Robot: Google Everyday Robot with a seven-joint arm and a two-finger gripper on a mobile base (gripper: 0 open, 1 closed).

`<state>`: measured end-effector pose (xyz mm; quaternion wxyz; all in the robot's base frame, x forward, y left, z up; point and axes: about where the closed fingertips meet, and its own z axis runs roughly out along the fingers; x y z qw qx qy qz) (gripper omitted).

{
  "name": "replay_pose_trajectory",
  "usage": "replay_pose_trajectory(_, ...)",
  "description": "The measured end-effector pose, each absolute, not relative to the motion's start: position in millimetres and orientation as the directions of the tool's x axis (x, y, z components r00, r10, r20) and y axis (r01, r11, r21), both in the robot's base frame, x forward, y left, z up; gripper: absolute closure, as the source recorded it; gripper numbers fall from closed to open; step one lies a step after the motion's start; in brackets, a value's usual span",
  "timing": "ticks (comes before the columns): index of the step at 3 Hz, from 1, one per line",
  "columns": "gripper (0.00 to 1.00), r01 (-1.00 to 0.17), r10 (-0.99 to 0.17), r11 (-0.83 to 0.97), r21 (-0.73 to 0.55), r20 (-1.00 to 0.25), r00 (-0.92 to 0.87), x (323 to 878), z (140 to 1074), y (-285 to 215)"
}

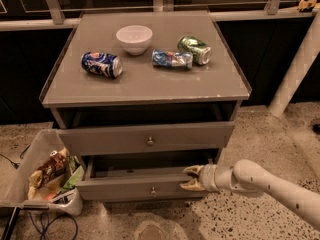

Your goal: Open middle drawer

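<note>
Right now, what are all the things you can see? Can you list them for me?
bowl: one, white, back of the cabinet top.
blue can: one, lying on its side, left on the top.
squashed can: one, light blue, middle of the top.
green can: one, lying on its side, right of the squashed can.
cabinet: one, grey, middle of the view.
top drawer: one, grey, round knob, pulled out.
middle drawer: one, grey, round knob, below it, partly out.
bin: one, whitish, floor left of the cabinet, wrappers inside.
pole: one, white, far right.
arm: one, white, from lower right.
hand: one, tan, at the middle drawer's top edge.
</note>
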<state>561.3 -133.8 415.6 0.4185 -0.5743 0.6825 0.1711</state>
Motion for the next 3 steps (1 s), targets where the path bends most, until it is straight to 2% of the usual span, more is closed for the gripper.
replay_pose_trajectory(1,0.47,-0.927,-0.641,0.282,-0.247,-0.768,0.010,561,416,-134)
replay_pose_trajectory(3,0.91,-0.923,-0.635,0.291,-0.253,-0.772,0.011,514,403,-140)
